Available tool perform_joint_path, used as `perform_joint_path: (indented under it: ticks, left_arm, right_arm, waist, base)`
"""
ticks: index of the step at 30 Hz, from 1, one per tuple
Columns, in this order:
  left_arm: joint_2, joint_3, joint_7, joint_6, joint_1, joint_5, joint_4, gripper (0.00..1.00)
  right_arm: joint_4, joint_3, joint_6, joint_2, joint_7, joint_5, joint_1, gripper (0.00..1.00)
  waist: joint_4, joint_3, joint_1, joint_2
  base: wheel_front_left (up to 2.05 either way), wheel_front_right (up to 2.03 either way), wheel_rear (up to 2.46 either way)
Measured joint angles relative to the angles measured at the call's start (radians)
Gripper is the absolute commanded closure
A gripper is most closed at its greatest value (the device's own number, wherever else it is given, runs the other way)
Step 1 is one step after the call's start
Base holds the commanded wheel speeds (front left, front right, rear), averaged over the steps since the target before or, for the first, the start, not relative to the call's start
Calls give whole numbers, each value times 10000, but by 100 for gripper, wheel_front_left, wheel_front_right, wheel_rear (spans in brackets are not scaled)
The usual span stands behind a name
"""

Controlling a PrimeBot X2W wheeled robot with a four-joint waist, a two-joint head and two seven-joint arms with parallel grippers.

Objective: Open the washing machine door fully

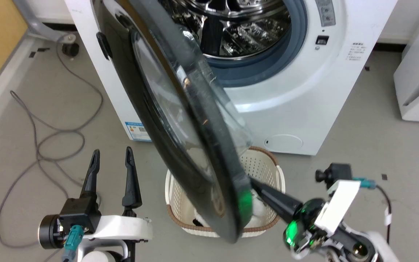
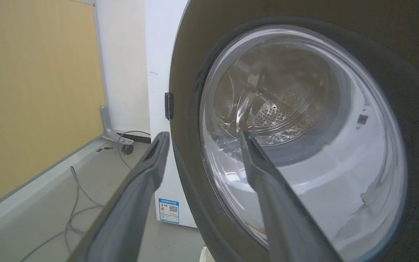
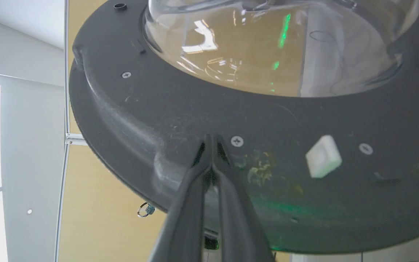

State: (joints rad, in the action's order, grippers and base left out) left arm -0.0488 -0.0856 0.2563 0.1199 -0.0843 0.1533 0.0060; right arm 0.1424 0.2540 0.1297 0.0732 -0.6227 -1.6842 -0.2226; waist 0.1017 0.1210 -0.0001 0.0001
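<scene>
The washing machine door (image 1: 180, 127) stands roughly half open, swung out on its left-side hinge from the washing machine (image 1: 304, 109). Its free edge hangs above a white laundry basket (image 1: 267, 163) on the floor. The right jaws are pinched shut on nothing, their tips set against the door's matte inner face near the rim, just beside a screw (image 3: 237, 141). A closed point probably suits pushing the panel outward rather than gripping it. The left jaws hover spread wide and empty before the glossy outer face, seemingly waiting to receive the door. Judging by the angle, more swing remains.
</scene>
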Motion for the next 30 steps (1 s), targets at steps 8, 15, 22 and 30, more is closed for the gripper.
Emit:
perform_joint_path:
  ticks: [8,15,22,30]
  left_arm:
    - [0,38,2,-33,346,-38,228,0]
    - [-2,94,0,-88,696,-109,318,0]
    - [0,119,0,-102,707,-157,328,0]
    - [0,232,0,-88,877,-196,322,0]
  right_arm:
    - [221,462,0,-150,313,-161,604,100]
    - [267,249,0,-182,1494,-19,968,100]
    - [-568,-253,0,-186,3904,1434,988,100]
    - [-1762,-558,0,77,6619,3158,1344,100]
  waist:
    - [-64,-565,0,0]
    - [-136,-1074,-1,0]
    - [-191,-1212,0,0]
    - [-473,-1313,0,0]
  base:
    - [0,0,0]
    - [0,0,0]
    - [0,0,0]
    - [0,0,0]
